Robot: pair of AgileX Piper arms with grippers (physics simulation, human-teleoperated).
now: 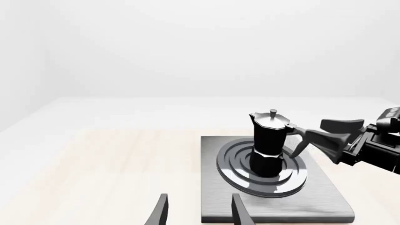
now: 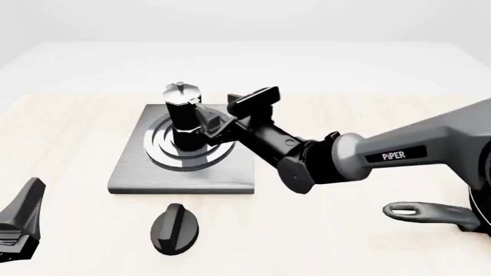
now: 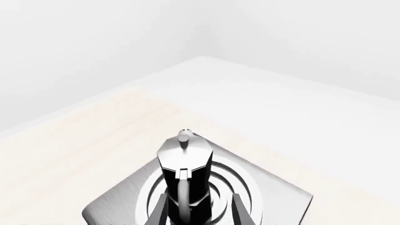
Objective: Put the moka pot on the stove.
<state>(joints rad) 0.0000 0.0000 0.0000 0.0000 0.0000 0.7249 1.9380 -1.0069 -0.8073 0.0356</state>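
Now your moka pot (image 2: 183, 118) stands upright on the ring burner of the stove (image 2: 130, 172), a touch far of the rings' centre, with bare plate showing all round it. Your right gripper (image 2: 208, 123) reaches in from the right and sits at the pot's handle side; in the right wrist view its fingers (image 3: 239, 206) stand apart, one on each side of the curved handle, with a sliver of burner showing between each finger and the pot, so you're spread around it rather than clamped. Neither pad is touching the handle.

Your left gripper (image 1: 198, 211) is well back at the near left, fingers parted and nothing between them, looking across at the stove's near edge. Near the stove's front edge lies a black oval knob (image 2: 174, 227), just clear of the plate. Off at the near right, beside your right arm's base, a frying pan handle (image 2: 429, 213) pokes into view. Left of the stove, and beyond its far edge, the table (image 2: 69, 126) shows only bare wood.
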